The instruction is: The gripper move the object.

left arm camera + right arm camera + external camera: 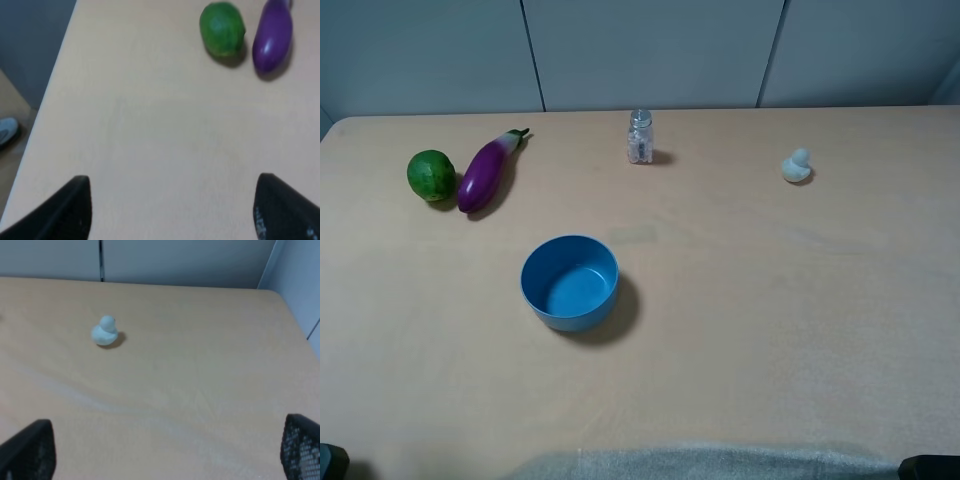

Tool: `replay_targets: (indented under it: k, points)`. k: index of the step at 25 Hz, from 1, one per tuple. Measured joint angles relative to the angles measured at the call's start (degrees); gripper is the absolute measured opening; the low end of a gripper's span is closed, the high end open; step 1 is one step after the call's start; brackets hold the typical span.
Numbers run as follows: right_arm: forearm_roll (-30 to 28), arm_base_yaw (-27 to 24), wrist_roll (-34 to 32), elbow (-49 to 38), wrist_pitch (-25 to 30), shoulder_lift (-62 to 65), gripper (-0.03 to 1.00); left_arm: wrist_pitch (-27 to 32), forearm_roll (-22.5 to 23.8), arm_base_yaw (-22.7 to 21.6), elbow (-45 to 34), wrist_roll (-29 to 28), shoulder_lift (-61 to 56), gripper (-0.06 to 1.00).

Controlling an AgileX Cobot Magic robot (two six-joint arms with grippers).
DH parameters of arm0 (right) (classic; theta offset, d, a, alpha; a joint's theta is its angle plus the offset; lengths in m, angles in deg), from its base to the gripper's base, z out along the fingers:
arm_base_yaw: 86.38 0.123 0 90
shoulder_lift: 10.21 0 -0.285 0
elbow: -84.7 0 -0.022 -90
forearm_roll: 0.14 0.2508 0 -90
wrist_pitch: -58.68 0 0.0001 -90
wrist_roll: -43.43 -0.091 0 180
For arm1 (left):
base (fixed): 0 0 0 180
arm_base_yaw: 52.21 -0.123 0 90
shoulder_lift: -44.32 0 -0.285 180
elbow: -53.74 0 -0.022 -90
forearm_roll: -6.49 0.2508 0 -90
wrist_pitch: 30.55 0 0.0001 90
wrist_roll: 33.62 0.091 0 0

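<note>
- The left gripper (170, 210) hangs over bare tabletop (770, 300), its two dark fingers (70, 210) spread wide apart with nothing between them.
- The eggplant (272, 37) lies flat well ahead of that gripper and off to its right, untouched.
- Its long axis runs away from the gripper: the rounded purple end points back toward it, the pale neck and green stem (518, 133) point away.
- A lime (222, 28) sits just beside the eggplant.
- The right gripper (165, 455) is also spread, empty, facing a small duck (104, 331).
- A blue bowl (570, 282) and a shaker (640, 137) stand elsewhere.
</note>
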Motion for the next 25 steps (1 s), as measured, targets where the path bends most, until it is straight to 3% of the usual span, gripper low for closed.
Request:
replay_targets:
  k: [6, 16, 25]
  points:
    - [0.0, 0.0, 0.0, 0.0, 0.0, 0.0, 0.68, 0.34, -0.37, -0.27, -0.28, 0.11, -4.61, 0.74]
    - [0.0, 0.0, 0.0, 0.0, 0.0, 0.0, 0.68, 0.34, -6.88, -0.27, -0.3, 5.73, -5.75, 0.74]
    - [0.0, 0.0, 0.0, 0.0, 0.0, 0.0, 0.68, 0.34, -6.96, -0.27, -0.3, 6.28, -5.75, 0.74]
